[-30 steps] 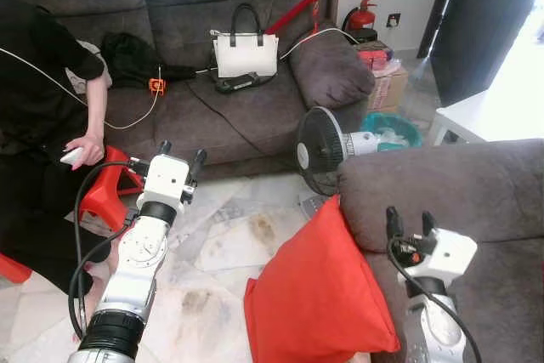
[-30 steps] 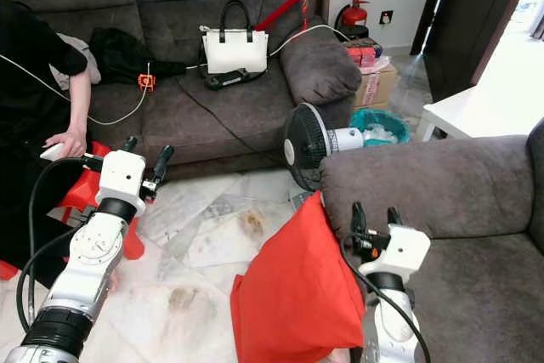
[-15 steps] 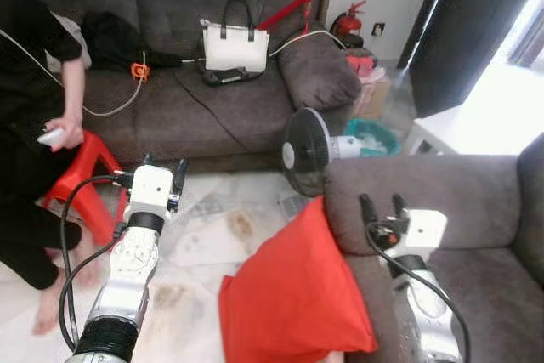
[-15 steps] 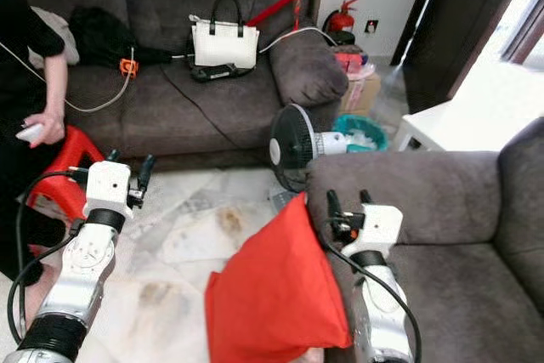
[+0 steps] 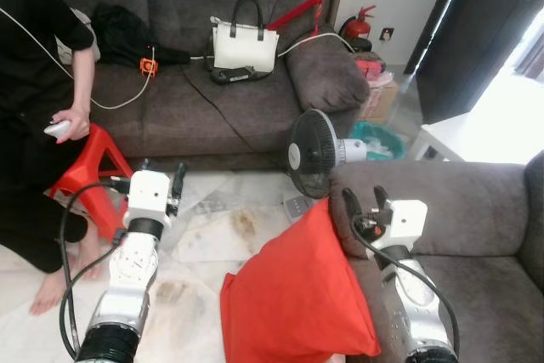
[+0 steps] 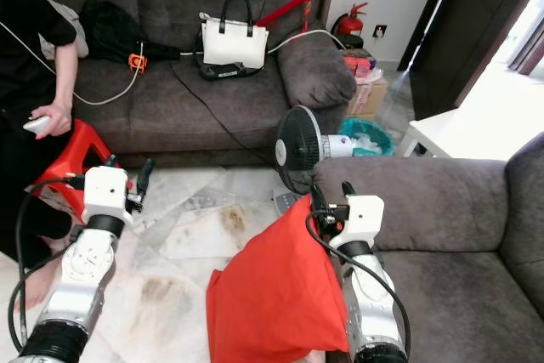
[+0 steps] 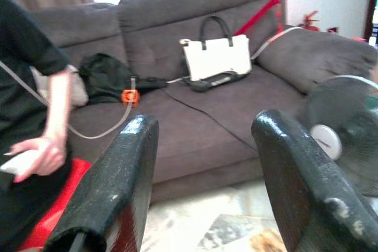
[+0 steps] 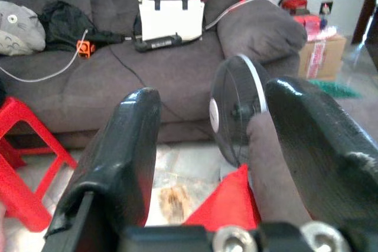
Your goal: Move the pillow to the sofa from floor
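Red pillow (image 5: 297,295) on the floor, leaning on the near sofa's (image 5: 476,201) armrest; right gripper (image 5: 362,201) spread open and empty just above the pillow's top corner, left gripper (image 5: 161,173) open, empty, well left of it.

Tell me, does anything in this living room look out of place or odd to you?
Yes. A red pillow stands on its edge on the marble floor, leaning against the arm of the near grey sofa rather than lying on a seat. A black fan also sits on the floor just behind it.
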Tool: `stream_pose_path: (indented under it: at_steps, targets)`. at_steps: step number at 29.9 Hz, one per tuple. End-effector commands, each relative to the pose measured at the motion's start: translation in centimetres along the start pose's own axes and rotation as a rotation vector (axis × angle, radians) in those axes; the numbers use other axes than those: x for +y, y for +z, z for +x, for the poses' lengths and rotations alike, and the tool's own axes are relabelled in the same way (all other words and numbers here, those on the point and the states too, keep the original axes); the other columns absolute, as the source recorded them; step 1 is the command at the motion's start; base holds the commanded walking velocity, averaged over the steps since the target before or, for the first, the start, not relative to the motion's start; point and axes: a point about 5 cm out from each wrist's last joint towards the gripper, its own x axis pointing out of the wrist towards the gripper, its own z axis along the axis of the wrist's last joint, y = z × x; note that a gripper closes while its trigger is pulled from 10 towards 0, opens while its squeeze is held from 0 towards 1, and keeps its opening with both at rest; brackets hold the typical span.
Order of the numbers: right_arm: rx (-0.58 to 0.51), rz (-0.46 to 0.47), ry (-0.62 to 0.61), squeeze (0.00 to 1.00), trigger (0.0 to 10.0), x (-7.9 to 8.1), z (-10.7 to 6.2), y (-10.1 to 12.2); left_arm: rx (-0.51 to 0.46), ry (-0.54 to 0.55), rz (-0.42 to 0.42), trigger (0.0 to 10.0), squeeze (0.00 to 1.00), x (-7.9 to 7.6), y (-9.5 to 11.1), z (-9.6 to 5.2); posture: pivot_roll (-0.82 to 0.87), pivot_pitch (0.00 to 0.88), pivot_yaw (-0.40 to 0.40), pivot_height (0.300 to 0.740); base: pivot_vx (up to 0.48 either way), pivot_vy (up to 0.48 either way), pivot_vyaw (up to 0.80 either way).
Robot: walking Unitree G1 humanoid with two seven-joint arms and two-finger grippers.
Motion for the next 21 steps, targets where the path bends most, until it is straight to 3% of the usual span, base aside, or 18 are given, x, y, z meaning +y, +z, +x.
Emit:
stream_pose_path:
  at_steps: [1,10,11,12,13,14,21]
  targets:
    - [-0.013,0.003,-0.034,0.00,10.0,-0.5,-0.6,-0.1,-0.007,-0.024,-0.003,10.0,0.00,-0.5,-0.1,-0.4,0.17,0.000,-0.047,0.740,0.000,0.000,0.00]
    - [-0.023,0.003,-0.058,0.00,10.0,-0.8,-1.4,-0.1,0.000,-0.073,0.017,10.0,0.00,-1.1,0.1,-0.7,0.15,0.000,-0.036,0.740,0.000,0.000,0.00]
    - [-0.030,0.006,-0.055,0.00,10.0,-0.6,-1.4,0.0,-0.002,-0.076,0.009,10.0,1.00,-1.1,0.1,-0.7,0.14,0.000,-0.034,0.740,0.000,0.000,0.00]
    - [-0.034,0.007,-0.057,0.93,10.0,-0.6,-1.5,0.1,0.000,-0.077,0.010,10.0,1.00,-1.1,0.1,-0.7,0.14,0.000,-0.035,0.740,0.000,0.000,0.00]
    - [-0.037,0.008,-0.058,0.93,10.0,-0.6,-1.5,0.1,0.001,-0.078,0.011,10.0,1.00,-1.0,0.0,-0.7,0.15,0.000,-0.035,0.740,0.000,0.000,0.00]
    - [-0.040,0.008,-0.058,1.00,10.0,-0.6,-1.6,0.2,0.002,-0.078,0.013,10.0,1.00,-1.0,0.0,-0.7,0.14,0.000,-0.035,0.740,0.000,0.000,0.00]
    - [-0.050,-0.001,-0.044,1.00,10.0,-0.7,-2.0,0.6,0.015,-0.090,-0.013,10.0,1.00,-1.4,-0.1,-1.5,0.14,0.000,-0.045,0.740,0.000,0.000,0.00]
